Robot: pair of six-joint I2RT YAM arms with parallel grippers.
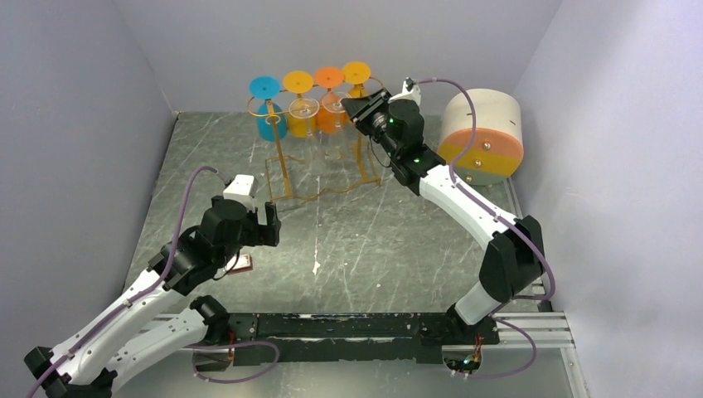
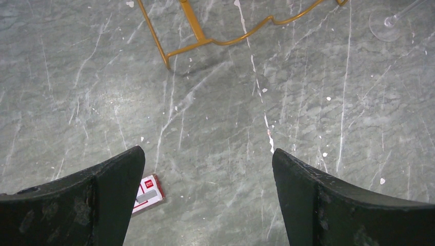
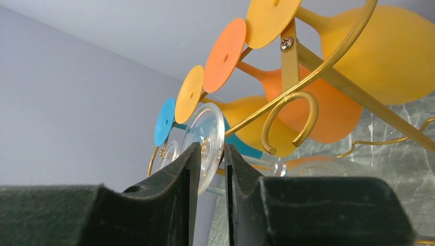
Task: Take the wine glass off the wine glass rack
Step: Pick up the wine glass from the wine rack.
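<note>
Clear glass among coloured ones: in the top view the wine glass (image 1: 333, 103) hangs bowl-down on the gold wire wine glass rack (image 1: 282, 166). It is just past the tips of the right gripper (image 1: 356, 106), which reaches in at the rack's right end. Its stem runs vertically, foot uppermost. The left gripper (image 1: 269, 224) hovers well short of the rack over the grey marbled table (image 1: 390, 249), so the right arm is plainly the nearer.

In the left wrist view, the matte black fingers (image 2: 102, 200) stand wide apart with nothing between them. Ahead of them lies the rack's bent base wire, and a small red-and-white card (image 2: 149, 192) lies just beside one finger.

In the right wrist view, the glass's thin transparent foot disc sits in the narrow slot between the dark, foam-faced fingers (image 3: 174, 179), right at their tips. The jaws are nearly together on either side of it, but I cannot tell whether the pads already press it. Beyond the tips and to their right, a curled hook (image 3: 292, 113) and a straight bar carry the coloured glasses (image 3: 308, 107), opaque and smooth. I judge the foot must slide back along the bar toward the gripper, with the stem kept upright.
</note>
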